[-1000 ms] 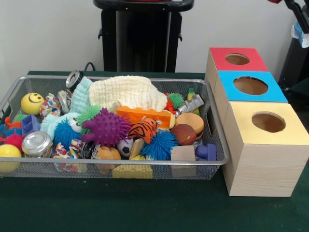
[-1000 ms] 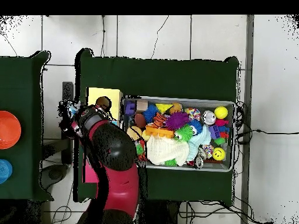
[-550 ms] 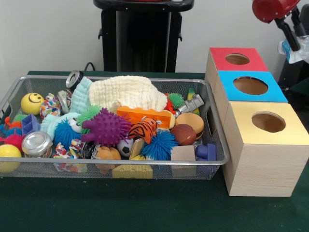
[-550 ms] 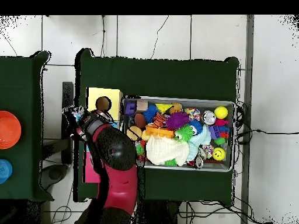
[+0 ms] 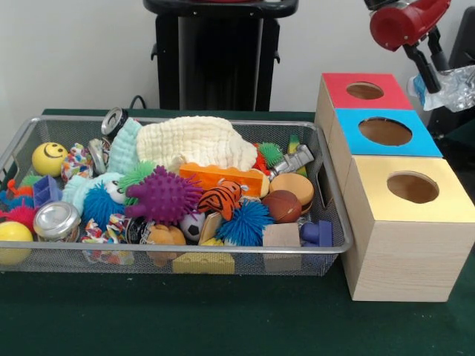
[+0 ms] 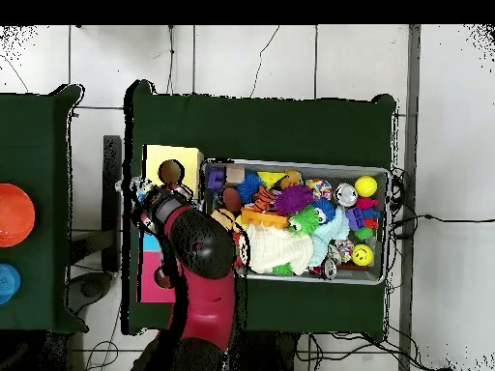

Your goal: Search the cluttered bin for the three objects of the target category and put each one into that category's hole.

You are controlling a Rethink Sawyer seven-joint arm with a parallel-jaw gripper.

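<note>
Apparently mid-delivery: red-and-black arm (image 5: 404, 22) hovers beside the red, blue and yellow-topped wooden hole boxes (image 5: 384, 132); a crinkly clear packet (image 5: 451, 83) hangs beneath, fingers' state untellable. Next, line up over the right hole. Wire-mesh bin (image 5: 111, 259) remains full.

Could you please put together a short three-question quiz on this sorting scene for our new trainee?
1. True or false: the box with the yellow top stands nearest the camera in the front view.
2. Which colour is the top of the middle box? A) green B) blue C) orange
3. Fill in: the cream cloth lies inside the wire mesh ______.

Key: 1 true. 2 B; the box with the red top stands behind it. 3 bin.
</note>
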